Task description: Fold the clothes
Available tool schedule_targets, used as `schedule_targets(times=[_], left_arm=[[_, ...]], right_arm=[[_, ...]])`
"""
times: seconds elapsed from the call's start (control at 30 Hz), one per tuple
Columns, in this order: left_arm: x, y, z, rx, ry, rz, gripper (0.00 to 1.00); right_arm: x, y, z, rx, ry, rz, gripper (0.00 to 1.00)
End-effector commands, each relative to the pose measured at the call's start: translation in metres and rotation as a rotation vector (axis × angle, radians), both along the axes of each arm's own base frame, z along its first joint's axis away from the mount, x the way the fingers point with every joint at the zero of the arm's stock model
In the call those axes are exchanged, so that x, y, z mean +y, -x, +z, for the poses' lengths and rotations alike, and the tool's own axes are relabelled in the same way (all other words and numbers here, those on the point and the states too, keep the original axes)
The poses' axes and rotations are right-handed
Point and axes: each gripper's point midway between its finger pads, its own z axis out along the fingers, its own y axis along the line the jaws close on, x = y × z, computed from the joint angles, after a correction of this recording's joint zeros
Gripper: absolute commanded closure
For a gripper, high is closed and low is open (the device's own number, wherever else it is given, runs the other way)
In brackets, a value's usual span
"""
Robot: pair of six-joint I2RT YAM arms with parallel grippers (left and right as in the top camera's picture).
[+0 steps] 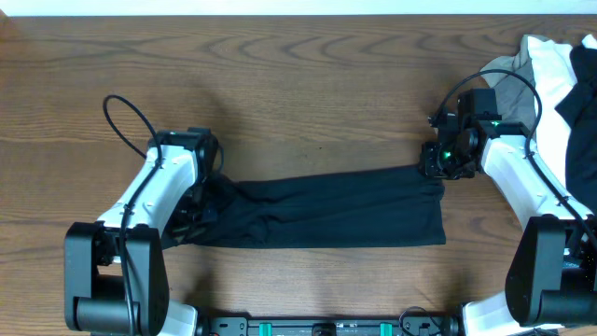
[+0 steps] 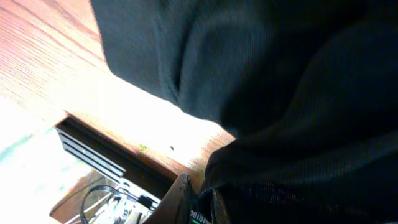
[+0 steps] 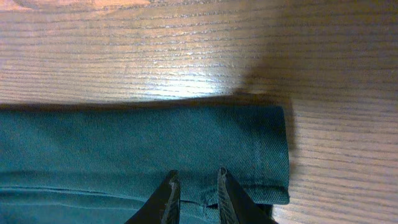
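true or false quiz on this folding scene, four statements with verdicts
1. The black garment lies as a long band between the two grippers. True.
2. The pile of other clothes sits on the robot's left side. False: the pile is at the far right.
3. The right gripper is at the garment's hemmed end. True.
4. The left gripper is over bare wood, clear of the garment. False: the left gripper is at the garment's left end, with fabric bunched around it.
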Motion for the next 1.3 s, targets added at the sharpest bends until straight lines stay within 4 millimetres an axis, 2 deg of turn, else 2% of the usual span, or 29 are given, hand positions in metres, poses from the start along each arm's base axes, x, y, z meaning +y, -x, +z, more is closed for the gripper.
schedule_targets(times=[0.0,0.1,0.17,0.2,0.33,0.37,0.43,0.5,0.63,0.7,0.8,1.07,1.13,1.17,1.27], left_arm=[[0.011,-0.024,0.015,-0.094,-0.049,0.011,0.86],[0.01,-0.044,0.021,-0.183,-0.041,0.018,0.84],[0.009,-0.053,0.02,-0.221,-0.038,0.019,0.73],[0.009,-0.055,0.02,-0.228,-0.037,0.019,0.68],[0.009,-0.06,0.019,-0.249,-0.034,0.012,0.63],[0.009,-0.06,0.019,-0.246,-0.031,0.008,0.64],[0.004,-0.053,0.024,-0.218,0.0,0.009,0.75],[-0.01,-0.049,0.034,-0.222,0.095,-0.016,0.86],[-0.04,-0.054,0.048,-0.298,0.296,-0.105,0.93],[-0.04,-0.052,0.05,-0.315,0.293,-0.086,0.94],[-0.039,-0.046,0.041,-0.303,0.282,-0.028,0.94],[-0.041,-0.032,-0.011,-0.283,0.302,-0.005,0.94],[-0.032,-0.03,-0.021,-0.293,0.258,-0.007,0.94],[-0.014,-0.032,-0.026,-0.313,0.17,-0.011,0.94],[0.009,-0.04,-0.025,-0.359,0.068,0.023,0.94]], right_arm=[[0.001,-0.001,0.006,-0.02,0.01,0.023,0.81],[0.001,-0.001,0.006,-0.02,0.01,0.023,0.81],[0.001,-0.001,0.006,-0.02,0.01,0.023,0.81],[0.001,-0.001,0.006,-0.019,0.01,0.023,0.81],[0.001,0.0,0.005,-0.016,0.01,0.023,0.81],[0.001,0.0,0.006,-0.017,0.01,0.024,0.81],[0.001,0.0,0.005,-0.017,0.01,0.024,0.81],[0.001,-0.001,0.006,-0.021,0.011,0.024,0.81],[0.001,-0.002,0.006,-0.022,0.011,0.024,0.81],[0.001,-0.002,0.006,-0.023,0.013,0.03,0.8],[0.0,-0.001,0.005,-0.021,0.015,0.03,0.81],[0.0,-0.001,0.005,-0.019,0.015,0.03,0.81],[0.0,0.0,0.005,-0.016,0.015,0.03,0.8],[0.0,0.001,0.005,-0.014,0.015,0.03,0.81],[0.0,0.002,0.005,-0.01,0.015,0.03,0.81]])
